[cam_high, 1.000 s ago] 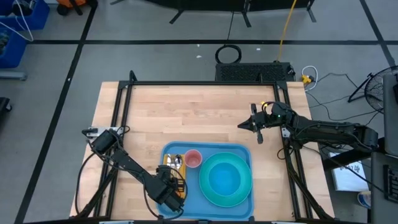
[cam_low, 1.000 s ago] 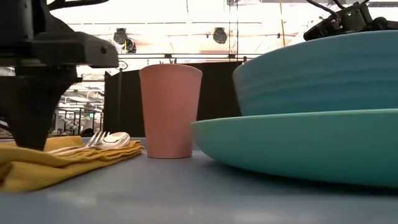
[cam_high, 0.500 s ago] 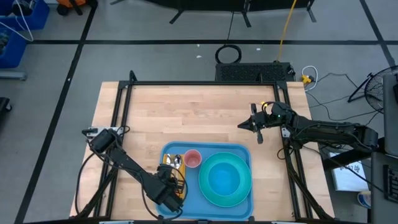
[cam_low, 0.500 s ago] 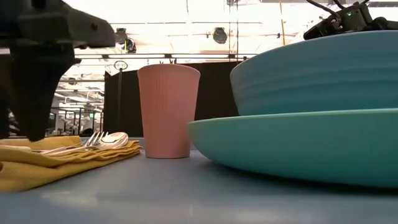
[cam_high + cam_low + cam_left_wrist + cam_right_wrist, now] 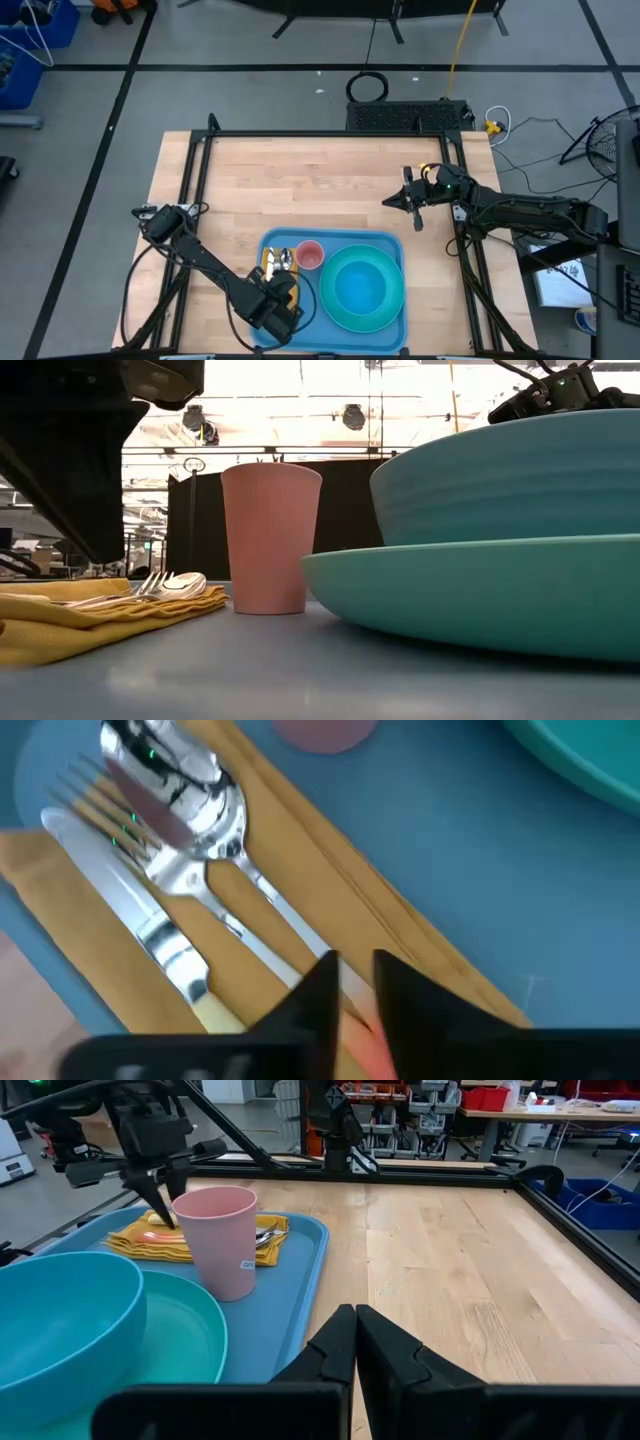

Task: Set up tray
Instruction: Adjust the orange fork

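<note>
The blue tray (image 5: pixel 312 312) lies at the table's near edge. On it sit a turquoise plate (image 5: pixel 392 312) with a bowl (image 5: pixel 360 285), a pink cup (image 5: pixel 311 256) and a folded yellow napkin (image 5: pixel 330 870). A knife (image 5: pixel 150 935), a fork (image 5: pixel 90 805) and a spoon (image 5: pixel 205 815) rest on the napkin. My left gripper (image 5: pixel 355 982) hangs just above the napkin's near end, fingers a little apart, touching nothing; it also shows in the right wrist view (image 5: pixel 163 1192). My right gripper (image 5: pixel 355 1320) is shut and hovers over bare wood beyond the tray's far right corner (image 5: pixel 387 203).
Bare wooden table top (image 5: pixel 300 180) stretches beyond the tray to the far edge. A black frame rail (image 5: pixel 560 1210) runs along the table's sides. The cup stands close beside the napkin's far end, and the plate fills the tray's right half.
My left gripper has risen off the napkin and drawn a little to the right; in the low view its finger goes from resting by the cloth to hanging clear above it. Napkin and cutlery stay put.
</note>
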Tool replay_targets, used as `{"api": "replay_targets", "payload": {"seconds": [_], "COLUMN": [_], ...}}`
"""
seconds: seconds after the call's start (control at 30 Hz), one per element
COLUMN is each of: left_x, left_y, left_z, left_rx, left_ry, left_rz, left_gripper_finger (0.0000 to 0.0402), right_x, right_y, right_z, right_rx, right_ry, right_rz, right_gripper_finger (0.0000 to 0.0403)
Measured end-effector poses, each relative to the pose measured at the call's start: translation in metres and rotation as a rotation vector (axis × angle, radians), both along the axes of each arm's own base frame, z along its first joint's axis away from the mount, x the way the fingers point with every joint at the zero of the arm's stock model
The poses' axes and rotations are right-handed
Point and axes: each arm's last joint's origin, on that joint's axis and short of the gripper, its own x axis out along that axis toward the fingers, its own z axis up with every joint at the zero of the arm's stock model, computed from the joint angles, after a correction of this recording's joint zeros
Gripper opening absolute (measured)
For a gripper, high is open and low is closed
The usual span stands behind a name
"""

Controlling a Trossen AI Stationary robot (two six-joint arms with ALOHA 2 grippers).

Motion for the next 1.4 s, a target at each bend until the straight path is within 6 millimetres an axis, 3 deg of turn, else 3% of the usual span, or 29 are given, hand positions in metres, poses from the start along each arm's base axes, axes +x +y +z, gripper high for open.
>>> {"api": "replay_targets", "payload": {"seconds": [0.07,0.13,0.5,0.83,1.4], "left_x": [0.0,0.001,0.008,-0.001,-0.004], "left_y": [0.001,0.002,0.014,0.024,0.026], "left_z": [0.0,0.0,0.0,-0.02,-0.026], "left_rx": [0.02,0.036,0.088,0.066,0.046], "left_ry": [0.002,0.006,0.049,0.158,0.18], "left_rz": [-0.035,-0.066,-0.17,-0.167,-0.14], "left_gripper_finger": [0.0026,0.0009,0.0003,0.0002,0.0001], "right_x": [0.0,0.0,0.0,0.0,0.0], "right_y": [0.0,0.0,0.0,0.0,0.0], "right_z": [0.0,0.0,0.0,0.0,0.0], "right_rx": [0.0,0.0,0.0,0.0,0.0], "right_ry": [0.0,0.0,0.0,0.0,0.0], "right_rz": [0.0,0.0,0.0,-0.001,-0.001], "right_gripper_finger": [0.0004,0.0004,0.0004,0.0004,0.0004]}}
